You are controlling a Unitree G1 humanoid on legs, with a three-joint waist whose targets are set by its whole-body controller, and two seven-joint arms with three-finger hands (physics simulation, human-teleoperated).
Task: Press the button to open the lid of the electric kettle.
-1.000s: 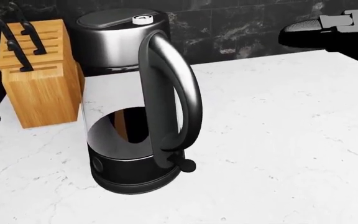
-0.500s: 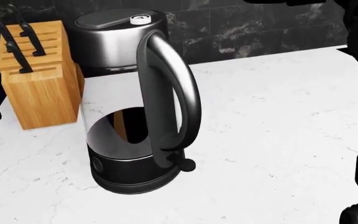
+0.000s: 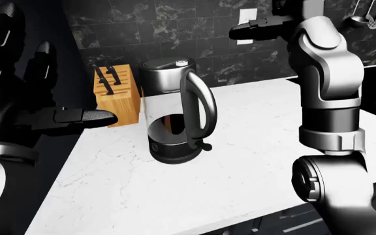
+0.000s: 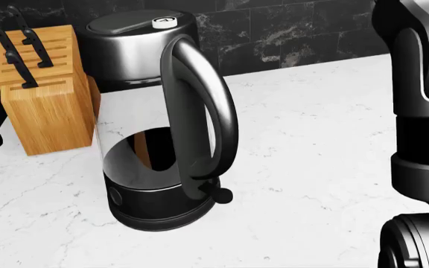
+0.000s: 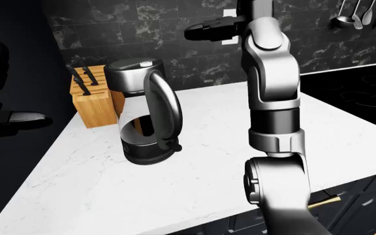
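1. Approach step: the right hand (image 5: 208, 25) is raised high at the top centre of the right-eye view, fingers apart, holding nothing, well above the electric kettle (image 4: 159, 120)
2. The kettle stands centre-left on the white counter (image 4: 326, 145), lid shut, its button (image 4: 164, 22) pale on the lid's edge
3. Next call: bring a fingertip down onto that button
4. The left hand (image 3: 38, 115) hangs spread and empty at the left edge
5. The knife block (image 4: 39, 89) sits just beside; the tall handle (image 4: 199, 106) crowds the button
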